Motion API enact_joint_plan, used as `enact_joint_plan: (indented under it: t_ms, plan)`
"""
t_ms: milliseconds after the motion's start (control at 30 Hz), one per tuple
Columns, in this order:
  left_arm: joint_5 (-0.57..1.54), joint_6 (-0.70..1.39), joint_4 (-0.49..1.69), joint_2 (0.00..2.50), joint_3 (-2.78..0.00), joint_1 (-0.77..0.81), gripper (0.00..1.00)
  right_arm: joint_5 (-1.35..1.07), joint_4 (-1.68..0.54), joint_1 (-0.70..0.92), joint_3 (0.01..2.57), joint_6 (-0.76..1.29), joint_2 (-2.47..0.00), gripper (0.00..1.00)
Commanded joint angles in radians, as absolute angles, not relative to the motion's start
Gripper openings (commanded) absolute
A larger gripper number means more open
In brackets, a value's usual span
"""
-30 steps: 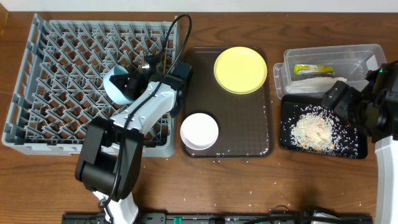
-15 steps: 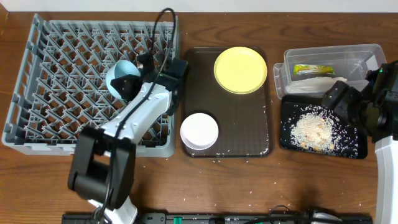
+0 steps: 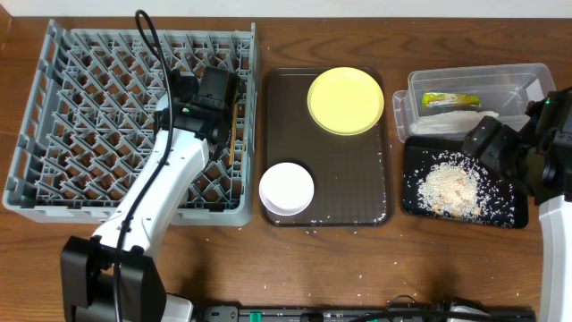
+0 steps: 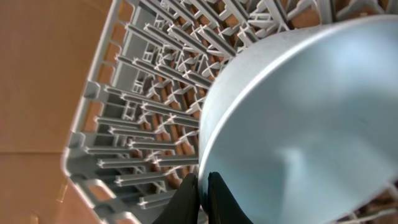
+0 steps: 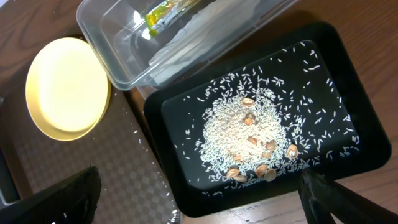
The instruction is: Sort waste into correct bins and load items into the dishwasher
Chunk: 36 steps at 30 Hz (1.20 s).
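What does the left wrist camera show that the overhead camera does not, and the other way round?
Only the left wrist view clearly shows the light blue bowl, its rim pinched by the left end effector. Only the overhead view shows the yellow plate, the white bowl, the clear tub and the black tray with rice. Both show the grey dish rack.

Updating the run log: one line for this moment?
left gripper shut on light blue bowl | over dish rack | right gripper open above black tray

Bright even light; soft shadows; blue bowl (image 4: 311, 124) blurry.
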State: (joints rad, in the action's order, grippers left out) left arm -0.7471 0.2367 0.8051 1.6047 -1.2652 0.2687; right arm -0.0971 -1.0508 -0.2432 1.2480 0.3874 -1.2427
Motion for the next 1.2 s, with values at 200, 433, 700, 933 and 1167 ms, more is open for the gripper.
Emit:
enact_joint_plan:
  t_ms: [200, 433, 700, 933, 1167]
  plan:
    - [-1.056, 0.060, 0.828, 1.515, -1.263, 0.319, 0.08, -0.094, -1.050, -0.249, 1.253, 0.400, -1.242, 0.99]
    - [-0.910, 0.173, 0.829, 1.539, -1.263, 0.321, 0.10, -0.094, -1.050, -0.249, 1.253, 0.400, -1.242, 0.99]
    - [0.012, 0.397, 0.767, 1.456, -1.262, -0.082, 0.45, -0.094, -1.050, -0.249, 1.253, 0.400, -1.242, 0.99]
    - [0.384, 0.218, 0.783, 1.566, -1.262, -0.281, 0.46, -0.094, -1.050, -0.249, 1.253, 0.400, -1.242, 0.99]
    - [0.390, 0.164, 0.820, 1.642, -1.262, -0.282, 0.45, -0.094, -1.050, -0.249, 1.253, 0.400, -1.242, 0.99]
